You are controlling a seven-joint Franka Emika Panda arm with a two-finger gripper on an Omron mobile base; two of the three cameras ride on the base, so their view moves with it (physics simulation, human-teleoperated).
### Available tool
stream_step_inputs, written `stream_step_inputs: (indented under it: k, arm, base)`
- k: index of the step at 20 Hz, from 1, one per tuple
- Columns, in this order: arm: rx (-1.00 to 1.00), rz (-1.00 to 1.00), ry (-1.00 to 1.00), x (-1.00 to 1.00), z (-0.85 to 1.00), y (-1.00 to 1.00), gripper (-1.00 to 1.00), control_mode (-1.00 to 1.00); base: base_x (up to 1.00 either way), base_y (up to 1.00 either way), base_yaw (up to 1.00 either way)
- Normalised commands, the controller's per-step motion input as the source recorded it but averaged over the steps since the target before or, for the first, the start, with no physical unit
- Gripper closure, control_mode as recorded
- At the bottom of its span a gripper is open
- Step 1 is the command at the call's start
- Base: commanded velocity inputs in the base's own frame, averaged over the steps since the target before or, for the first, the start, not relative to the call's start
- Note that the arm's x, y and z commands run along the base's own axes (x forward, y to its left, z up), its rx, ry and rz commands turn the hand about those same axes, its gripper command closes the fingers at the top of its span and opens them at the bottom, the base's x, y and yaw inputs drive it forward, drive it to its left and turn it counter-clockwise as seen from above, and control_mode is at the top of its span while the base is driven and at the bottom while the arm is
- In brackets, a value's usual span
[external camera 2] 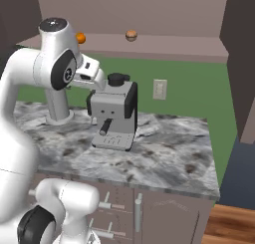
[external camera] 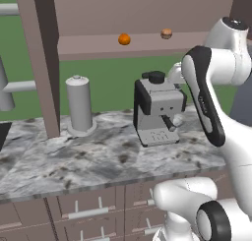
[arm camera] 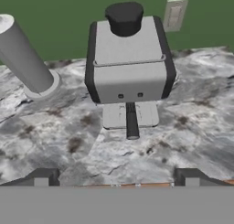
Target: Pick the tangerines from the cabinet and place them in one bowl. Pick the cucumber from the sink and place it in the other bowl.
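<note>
Two tangerines lie on the shelf of the open mauve-brown cabinet (external camera: 93, 45) (external camera 2: 169, 45): a bright orange one (external camera: 124, 39) (external camera 2: 80, 37) and a duller tan one (external camera: 166, 34) (external camera 2: 131, 35) to its right. My gripper (arm camera: 116, 179) is open, its two dark fingertips (arm camera: 43, 177) set wide apart with nothing between them. It hangs well below the shelf, over the counter, and looks down at a coffee machine. The hand (external camera 2: 89, 71) sits just in front of the machine's top. The bowls, the cucumber and the sink are out of view.
A grey and black coffee machine (external camera: 157, 112) (external camera 2: 113, 116) (arm camera: 128, 63) stands on the marble counter (external camera: 74, 161) (external camera 2: 169, 153). A tall grey cylinder (external camera: 79, 105) (arm camera: 25, 58) stands to its left. A wall outlet (external camera 2: 159, 88) (arm camera: 175, 13) is behind. Drawers with metal handles (external camera: 88, 213) run under the counter.
</note>
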Motion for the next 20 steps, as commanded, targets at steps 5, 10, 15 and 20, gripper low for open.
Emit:
stream_step_inputs:
  k: [5, 10, 15, 20]
  arm:
    - [0.02, -0.01, -0.04, 0.01, 0.02, 0.00, -1.00, -1.00]
    - [0.03, 0.00, -0.16, 0.11, 0.05, 0.00, -1.00, -1.00]
    - [0.01, 0.00, -0.08, 0.04, 0.33, 0.00, -1.00, -1.00]
    - [0.00, 0.00, -0.04, 0.00, 0.03, 0.00, -1.00, -1.00]
  base:
    - [0.00, 0.00, 0.00]
    - [0.00, 0.00, 0.00]
    - [0.00, 0.00, 0.00]
    - [0.00, 0.00, 0.00]
